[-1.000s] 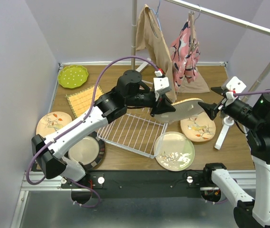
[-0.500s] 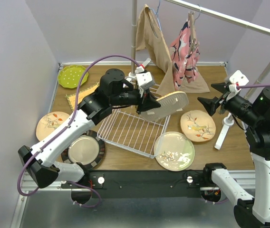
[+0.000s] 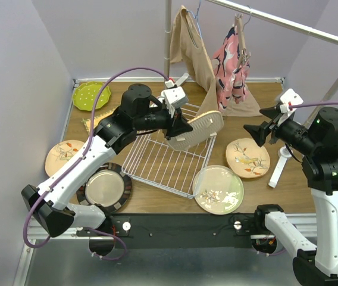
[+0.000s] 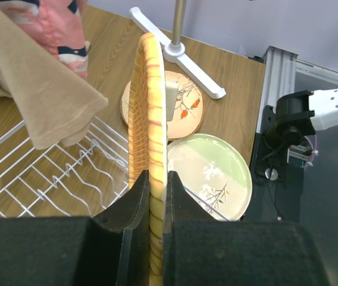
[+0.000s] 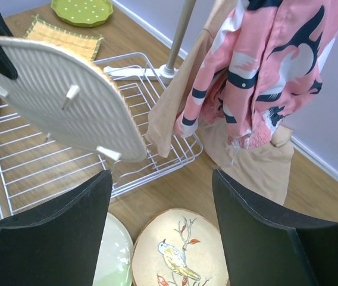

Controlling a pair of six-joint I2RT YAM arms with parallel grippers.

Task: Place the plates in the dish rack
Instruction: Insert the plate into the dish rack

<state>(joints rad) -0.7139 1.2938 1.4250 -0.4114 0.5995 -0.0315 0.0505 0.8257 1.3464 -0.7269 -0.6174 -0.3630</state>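
My left gripper (image 3: 178, 126) is shut on the rim of a cream plate (image 3: 197, 130) with a ribbed underside. It holds the plate on edge above the far right part of the white wire dish rack (image 3: 163, 164). In the left wrist view the jaws (image 4: 155, 179) clamp the plate's rim (image 4: 150, 107). My right gripper (image 3: 257, 134) is open and empty, above a tan bird plate (image 3: 247, 157). A pale-green floral plate (image 3: 218, 189), a dark-rimmed silvery plate (image 3: 105, 187), a tan floral plate (image 3: 63, 155) and a lime dotted plate (image 3: 90, 95) lie on the table.
A clothes rail stand (image 3: 282, 158) stands at the right, with tan and pink garments (image 3: 228, 65) hanging close over the rack's far corner. A woven mat (image 3: 88, 123) lies at the back left, mostly under my left arm. Walls close in the left and back.
My left arm has swung left and back with the cream plate, from near the right gripper to over the rack's far right. My right gripper has shifted slightly left, open.
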